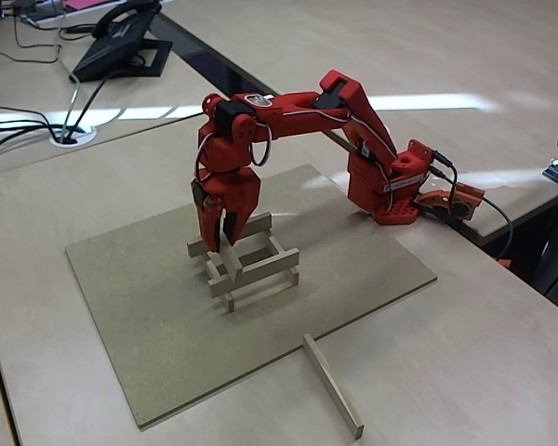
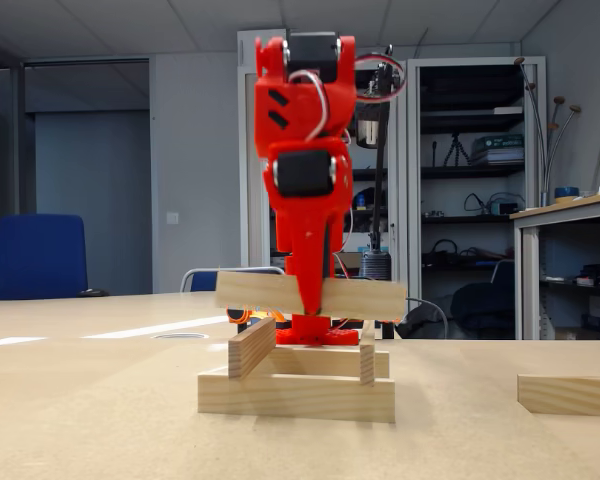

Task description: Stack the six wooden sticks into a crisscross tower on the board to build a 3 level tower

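Sticks: six pale rectangular-section wooden bars, plain light wood, all alike. Four already form two crossed levels of the tower [image 1: 245, 265] near the middle of the board [image 1: 149, 344], a matte brownish-tan panel lying on the paler worktop [image 1: 484, 372]. A fifth stick [image 2: 310, 296] is clamped near its middle in the red pincer [image 1: 223, 243]. In the low fixed view it sits roughly level, slightly tilted, just above the second level; whether it touches the stack yet I can't tell. The sixth stick [image 1: 333, 385] lies flat on the worktop, just off the board's near edge and well apart from the tower.

Handling, as a guess: light, rigid, dry wood, not fragile, with smooth faces that may slide against each other. Nothing locks the stack, so a nudge from the pincer could shift the lower bars. Best hold is mid-length across two opposite flat faces, so the bar hangs balanced and level; a grip near one end would probably let it droop. The loose stick lies at an angle to the board edge, so the wrist would likely need turning to line the jaws up across it.

Task looks mostly done: two levels built, third level half under way, one stick left to fetch.
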